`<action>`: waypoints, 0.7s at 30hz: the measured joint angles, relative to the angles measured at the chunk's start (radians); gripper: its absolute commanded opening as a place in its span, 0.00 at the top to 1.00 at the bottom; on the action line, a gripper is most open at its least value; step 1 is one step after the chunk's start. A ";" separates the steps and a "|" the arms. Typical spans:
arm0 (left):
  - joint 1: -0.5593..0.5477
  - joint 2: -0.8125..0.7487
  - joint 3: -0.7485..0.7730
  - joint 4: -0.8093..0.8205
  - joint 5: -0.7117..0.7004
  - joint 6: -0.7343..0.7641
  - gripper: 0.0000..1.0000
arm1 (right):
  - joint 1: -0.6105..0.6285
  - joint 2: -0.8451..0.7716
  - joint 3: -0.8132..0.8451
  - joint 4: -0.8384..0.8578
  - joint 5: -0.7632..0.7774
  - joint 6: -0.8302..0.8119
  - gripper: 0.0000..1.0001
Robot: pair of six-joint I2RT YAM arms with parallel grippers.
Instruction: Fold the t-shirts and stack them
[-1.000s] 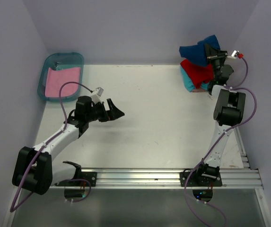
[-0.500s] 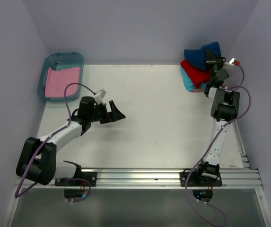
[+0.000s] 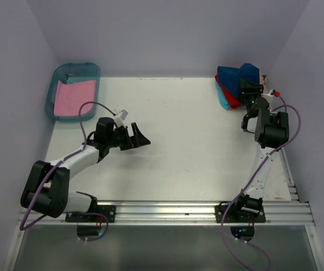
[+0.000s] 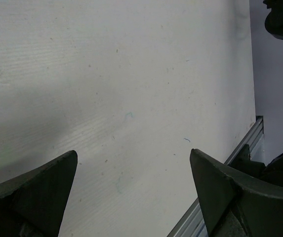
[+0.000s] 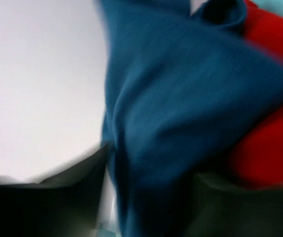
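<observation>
In the view from above, the pile of t-shirts lies in the far right corner of the desk [image 3: 184, 141], touching the back wall: a blue shirt [image 3: 235, 74] is on top, a red shirt [image 3: 224, 90] shows under it and a teal shirt [image 3: 225, 102] is at the bottom edge. The right arm [image 3: 269, 130] reaches to this pile and the right jaws are against the blue shirt. One more of the t-shirts, a pink shirt [image 3: 74, 96], lies flat inside the teal bin [image 3: 77, 66] in the far left corner, well apart from the pile. The left arm [image 3: 82, 155] is stretched low over the left half of the desk, and the left jaws stand wide apart, pointing to the right, with nothing in them. In the left wrist view, the two dark fingers [image 4: 37, 187] are far from each other and only bare white desk surface is between them; a metal rail [image 4: 205, 207] runs along the desk edge at the lower right. The right wrist view is blurred: the blue shirt fills the middle and hangs down between the two dark fingers [image 5: 47, 192], with the red shirt at the right. I cannot tell if the right jaws are clenched on the cloth or released.
</observation>
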 measured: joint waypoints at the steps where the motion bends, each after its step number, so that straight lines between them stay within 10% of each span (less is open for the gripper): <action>1: 0.000 -0.002 -0.006 0.000 0.001 0.000 0.00 | 0.000 -0.025 -0.022 -0.006 0.002 -0.003 0.01; 21: 0.000 -0.181 -0.024 -0.011 0.005 -0.008 0.00 | 0.018 -0.994 -0.490 -0.576 0.007 -0.145 0.01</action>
